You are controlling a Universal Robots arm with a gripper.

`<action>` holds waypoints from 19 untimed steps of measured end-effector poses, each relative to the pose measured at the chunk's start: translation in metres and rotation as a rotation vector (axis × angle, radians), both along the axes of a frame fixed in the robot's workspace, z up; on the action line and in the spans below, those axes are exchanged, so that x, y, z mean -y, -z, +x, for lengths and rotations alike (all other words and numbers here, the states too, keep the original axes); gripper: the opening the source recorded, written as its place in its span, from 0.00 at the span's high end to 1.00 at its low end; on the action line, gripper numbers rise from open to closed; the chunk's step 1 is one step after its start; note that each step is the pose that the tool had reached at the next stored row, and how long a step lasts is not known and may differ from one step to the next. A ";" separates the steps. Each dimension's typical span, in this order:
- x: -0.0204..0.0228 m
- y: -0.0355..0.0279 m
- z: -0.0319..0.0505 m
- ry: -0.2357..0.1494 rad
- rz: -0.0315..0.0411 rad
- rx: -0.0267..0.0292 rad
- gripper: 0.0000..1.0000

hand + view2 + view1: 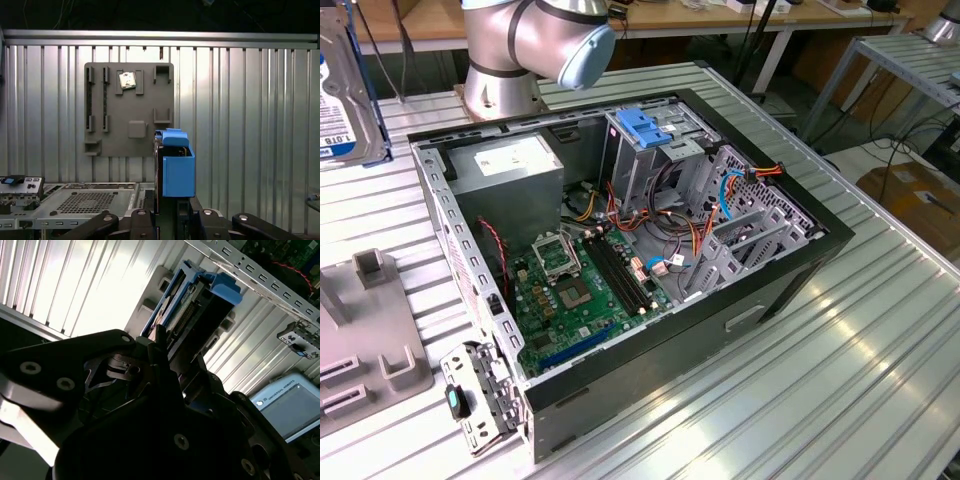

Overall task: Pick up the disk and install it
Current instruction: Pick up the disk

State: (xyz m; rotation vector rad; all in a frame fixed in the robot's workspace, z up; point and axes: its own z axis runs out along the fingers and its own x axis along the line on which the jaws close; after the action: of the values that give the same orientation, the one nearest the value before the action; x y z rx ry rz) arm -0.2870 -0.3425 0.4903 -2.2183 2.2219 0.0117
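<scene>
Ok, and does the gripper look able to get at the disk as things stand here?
Yes, apparently. In both wrist views the disk juts straight out of the gripper, between its fingers, so it seems clamped on it. Nothing sits between them, and the grey fixture plate lies beyond.

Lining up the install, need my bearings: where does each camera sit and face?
Exterior view: off the arm, whose joints show, looking down into the case.
First wrist view: on the arm, facing a grey plate; gripper in foreground.
Second wrist view: on the arm, looking along the gripper.
Both wrist views share the gripped disk.
</scene>
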 end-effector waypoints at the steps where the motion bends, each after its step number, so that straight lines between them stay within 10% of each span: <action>1: 0.0000 0.0001 0.0032 0.000 0.0001 0.0001 0.65; 19: 0.0000 0.0012 0.0685 0.000 0.0001 0.0001 0.65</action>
State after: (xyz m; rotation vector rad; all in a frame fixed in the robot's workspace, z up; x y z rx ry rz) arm -0.2184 -0.3426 0.4891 -2.2183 2.2217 0.0117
